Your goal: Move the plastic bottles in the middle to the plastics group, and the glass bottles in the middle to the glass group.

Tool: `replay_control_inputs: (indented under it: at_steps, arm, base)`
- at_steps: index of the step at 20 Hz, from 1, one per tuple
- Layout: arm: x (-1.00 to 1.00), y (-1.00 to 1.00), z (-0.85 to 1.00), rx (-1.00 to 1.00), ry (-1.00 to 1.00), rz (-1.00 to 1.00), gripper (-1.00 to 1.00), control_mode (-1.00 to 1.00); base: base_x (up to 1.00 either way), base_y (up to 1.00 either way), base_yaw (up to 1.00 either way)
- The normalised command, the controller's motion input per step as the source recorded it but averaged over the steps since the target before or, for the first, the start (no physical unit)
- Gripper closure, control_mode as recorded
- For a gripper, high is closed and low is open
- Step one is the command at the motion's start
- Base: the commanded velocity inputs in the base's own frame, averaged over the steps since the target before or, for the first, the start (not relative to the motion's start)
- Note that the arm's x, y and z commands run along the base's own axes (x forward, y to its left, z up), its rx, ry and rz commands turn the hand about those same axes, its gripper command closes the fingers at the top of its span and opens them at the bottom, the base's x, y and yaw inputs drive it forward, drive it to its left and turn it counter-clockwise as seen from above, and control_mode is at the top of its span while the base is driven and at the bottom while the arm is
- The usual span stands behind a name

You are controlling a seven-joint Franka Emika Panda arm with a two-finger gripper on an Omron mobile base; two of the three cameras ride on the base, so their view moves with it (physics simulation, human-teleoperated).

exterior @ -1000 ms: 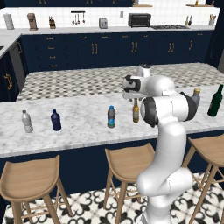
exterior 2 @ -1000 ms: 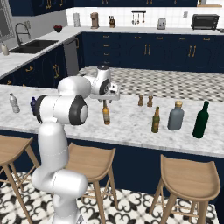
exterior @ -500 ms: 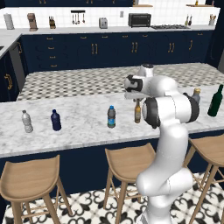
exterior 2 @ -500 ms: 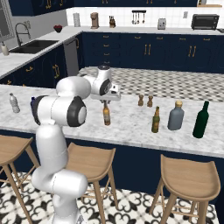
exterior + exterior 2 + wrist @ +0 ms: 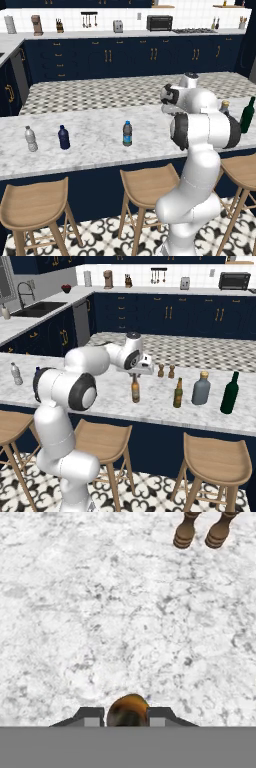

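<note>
The gripper (image 5: 127, 714) sits straight above an upright amber bottle (image 5: 135, 389), fingertips closed either side of its neck; the grey-blue bottle (image 5: 201, 389) stands off beyond a green beer bottle (image 5: 178, 393).

We have two base cameras behind the arm, high, looking forward and down across the marble counter (image 5: 95, 150) toward the far kitchen wall. The left one looks from the arm's left, the right one from its right; both share the counter, stools and green wine bottle (image 5: 230, 393). The hand camera looks straight down, close over the counter, at an amber bottle (image 5: 128, 711) top.
</note>
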Motion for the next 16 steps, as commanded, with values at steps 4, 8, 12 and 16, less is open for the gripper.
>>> replay_control_inputs:
  at_steps: [4,8,12,16]
  arm:
    - [-0.27,-0.88,0.18,0.0,0.0,-0.03,1.0,-1.0]
    - [-0.26,-0.95,0.2,0.0,0.0,-0.05,1.0,-1.0]
    - [-0.12,-0.96,0.1,0.0,0.0,-0.05,1.0,-1.0]
    - [-0.1,-0.89,0.04,0.0,0.02,-0.02,1.0,-1.0]
  base:
    - [0.0,0.0,0.0]
    - [0.0,0.0,0.0]
    - [0.0,0.0,0.0]
    - [0.0,0.0,0.0]
